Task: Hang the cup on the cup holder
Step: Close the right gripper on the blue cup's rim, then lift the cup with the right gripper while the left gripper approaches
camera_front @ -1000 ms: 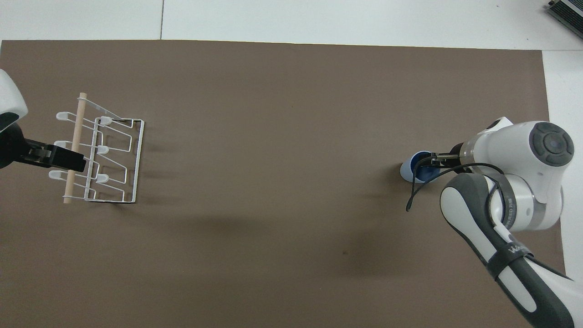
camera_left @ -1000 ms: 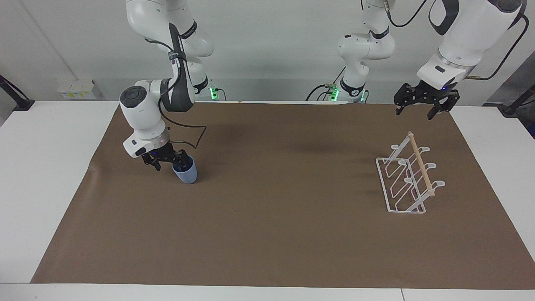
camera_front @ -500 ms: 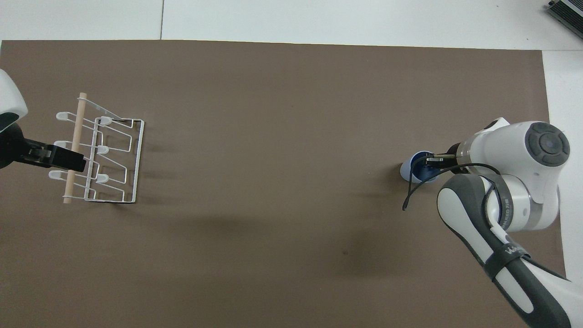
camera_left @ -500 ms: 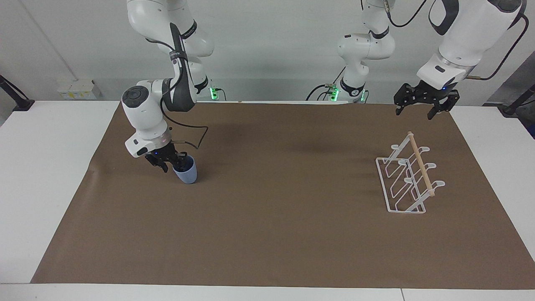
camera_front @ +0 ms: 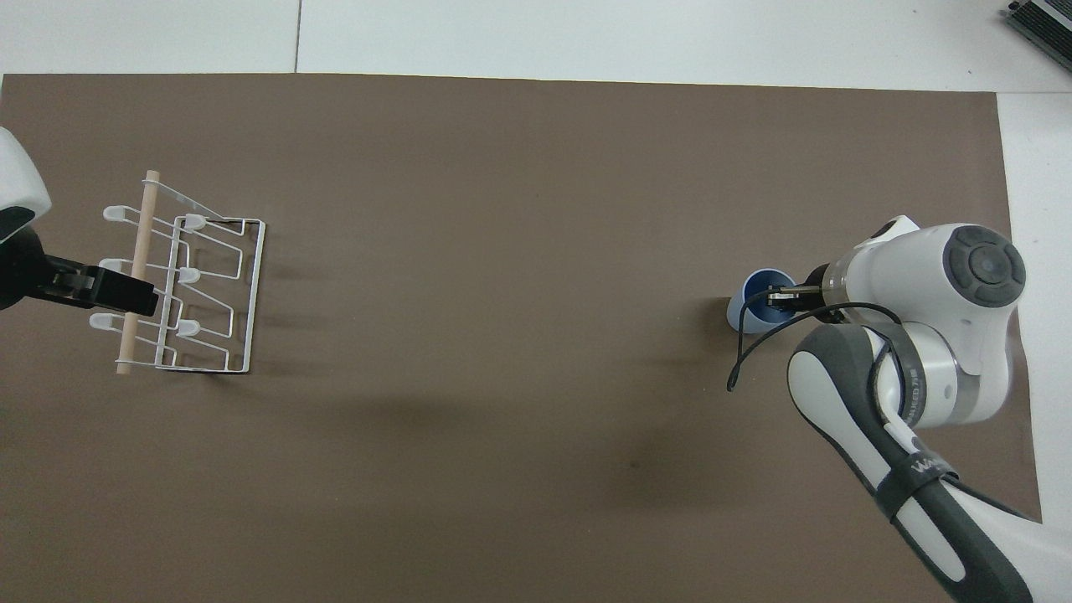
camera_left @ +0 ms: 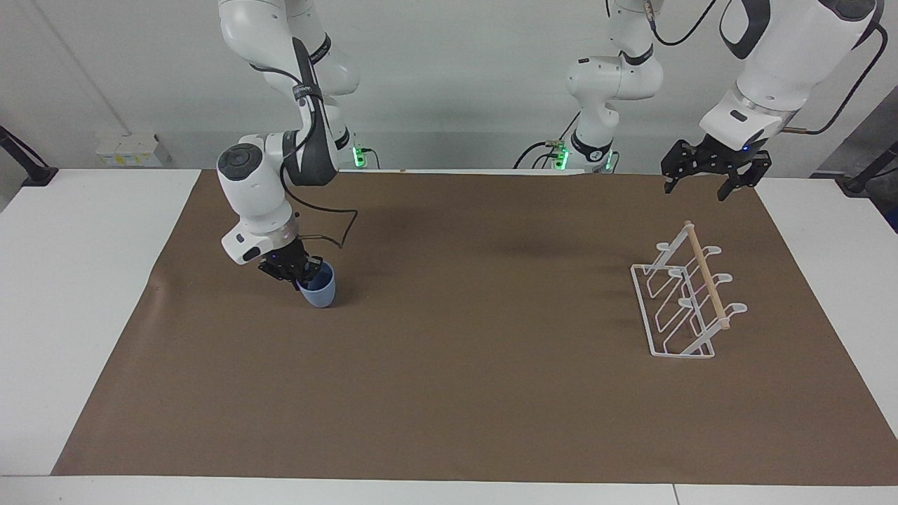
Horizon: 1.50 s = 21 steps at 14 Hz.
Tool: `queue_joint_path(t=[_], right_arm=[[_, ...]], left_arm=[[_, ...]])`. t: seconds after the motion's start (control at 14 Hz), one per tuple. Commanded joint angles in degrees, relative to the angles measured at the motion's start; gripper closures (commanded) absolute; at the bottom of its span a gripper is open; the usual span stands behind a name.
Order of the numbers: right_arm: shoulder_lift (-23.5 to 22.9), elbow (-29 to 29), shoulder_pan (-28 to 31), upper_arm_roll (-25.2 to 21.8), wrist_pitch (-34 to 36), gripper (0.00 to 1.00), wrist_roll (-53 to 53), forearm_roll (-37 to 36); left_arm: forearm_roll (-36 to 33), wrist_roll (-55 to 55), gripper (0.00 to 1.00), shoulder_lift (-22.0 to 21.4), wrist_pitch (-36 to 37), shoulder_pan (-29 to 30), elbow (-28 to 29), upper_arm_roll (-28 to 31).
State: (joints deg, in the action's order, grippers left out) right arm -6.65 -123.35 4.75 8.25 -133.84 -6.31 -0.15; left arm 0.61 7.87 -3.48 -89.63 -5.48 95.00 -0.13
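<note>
Brown paper mat [camera_left: 463,365]: covers most of the white table [camera_left: 77,294]; everything else stands on it.

Right arm: reaches down at its own end of the mat. Over the last second its wrist has shifted a little toward the table's middle and the cup has gone with it.

Left arm: waits, unchanged.

Cup holder [camera_left: 684,301]: white wire with a pale wooden dowel along the top, prongs bare. It stands just below the left gripper [camera_left: 705,188] and well apart from the right gripper.

Left gripper: hangs in the air over the mat beside the holder, fingers spread wide, holding nothing.

Cup [camera_left: 318,287]: light blue plastic, tilted, mouth up, at the right gripper's tips.

Right gripper [camera_left: 300,275]: a second ago its fingers stood apart across the cup's rim; now they have closed, pinching the wall with one finger inside the mouth. Judged a completed grasp.

Meaning for the task: pick-up looks secured; lift, carry to the holder and inversion over a prong remain.
</note>
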Motion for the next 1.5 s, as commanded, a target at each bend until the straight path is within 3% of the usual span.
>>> queue_joint_path(t=[0.0, 0.5, 0.79, 1.43], right_arm=[[0.41, -0.23, 0.26, 0.19, -0.20, 1.00, -0.63, 1.12], [0.41, 2.14, 1.14, 0.10, 2.43, 1.00, -0.20, 1.12], [0.41, 5.56, 1.40, -0.08, 5.68, 1.00, 0.68, 0.25], [2.25, 17.87, 2.20, -0.25, 21.49, 1.00, 7.10, -0.82]], left_arm=[[-1.23, -0.40, 0.00, -0.12, 0.60, 0.21, 0.10, -0.13], [-1.23, -0.22, 0.00, -0.12, 0.68, 0.21, 0.10, -0.13], [-1.14, 0.04, 0.00, -0.73, 4.99, -0.76, 0.19, -0.48], [1.39, 0.13, 0.00, -2.23, 4.02, -1.99, -0.34, -1.36]])
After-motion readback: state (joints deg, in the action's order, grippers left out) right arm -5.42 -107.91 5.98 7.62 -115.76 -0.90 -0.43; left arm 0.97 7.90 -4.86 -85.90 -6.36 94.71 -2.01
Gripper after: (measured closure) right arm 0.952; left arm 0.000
